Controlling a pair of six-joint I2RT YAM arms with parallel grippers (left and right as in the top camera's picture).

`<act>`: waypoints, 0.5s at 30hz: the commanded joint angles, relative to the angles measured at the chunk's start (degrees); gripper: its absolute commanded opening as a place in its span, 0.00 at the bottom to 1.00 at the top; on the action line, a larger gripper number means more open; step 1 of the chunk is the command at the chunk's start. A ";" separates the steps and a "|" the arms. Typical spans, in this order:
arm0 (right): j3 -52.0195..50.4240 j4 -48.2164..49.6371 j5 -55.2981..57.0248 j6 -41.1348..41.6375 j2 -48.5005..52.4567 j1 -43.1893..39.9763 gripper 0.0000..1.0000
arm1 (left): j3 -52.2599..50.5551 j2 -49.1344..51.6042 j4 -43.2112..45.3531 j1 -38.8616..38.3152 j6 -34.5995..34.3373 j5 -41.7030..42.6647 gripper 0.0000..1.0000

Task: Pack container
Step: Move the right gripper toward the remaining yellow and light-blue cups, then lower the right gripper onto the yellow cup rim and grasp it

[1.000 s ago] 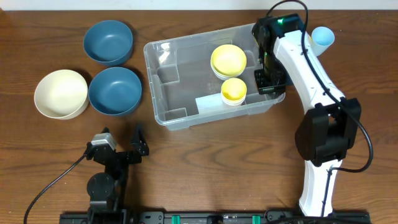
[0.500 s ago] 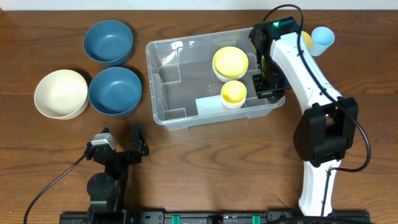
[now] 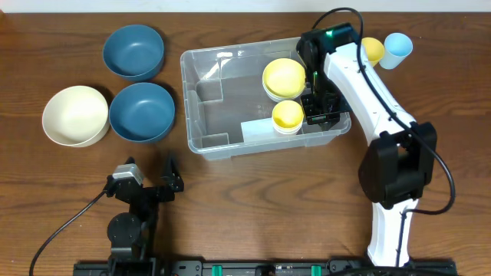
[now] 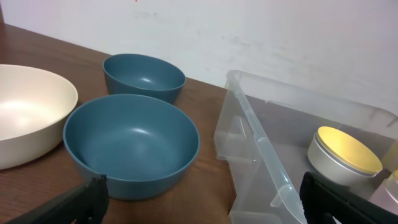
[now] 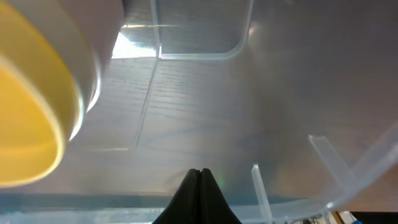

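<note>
The clear plastic container [image 3: 201, 115] lies in the middle of the table. Inside it sit a large yellow bowl [image 3: 284, 77] and a small yellow cup [image 3: 288, 115] beside a pale label [image 3: 257, 129]. My right gripper [image 3: 321, 116] is down inside the container's right end, shut and empty, next to the small cup. In the right wrist view its shut fingertips [image 5: 200, 180] point at the container's floor and wall [image 5: 348, 168], with the yellow bowl [image 5: 31, 112] at left. My left gripper [image 3: 149, 182] rests open near the front edge, apart from everything; the container [image 4: 261, 149] is to its right.
Two blue bowls [image 3: 134, 51] [image 3: 142, 111] and a cream bowl [image 3: 74, 115] stand left of the container. A yellow cup [image 3: 372, 50] and a light blue cup [image 3: 397, 47] stand at the back right. In the left wrist view the near blue bowl [image 4: 130, 143] is straight ahead.
My right gripper has moved left inside the container, closer to the small yellow cup. The container has turned slightly, now squarer to the table. The left arm has not moved.
</note>
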 commanded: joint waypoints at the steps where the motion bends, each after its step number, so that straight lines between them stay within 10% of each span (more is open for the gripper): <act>1: -1.27 -0.46 -1.11 1.11 -5.31 0.37 0.02 | -1.01 -0.35 -2.10 0.13 0.92 -0.68 0.98; 15: -13.44 1.09 0.00 2.99 -9.46 0.11 0.01 | -1.01 -0.35 -2.10 0.13 0.90 -0.68 0.98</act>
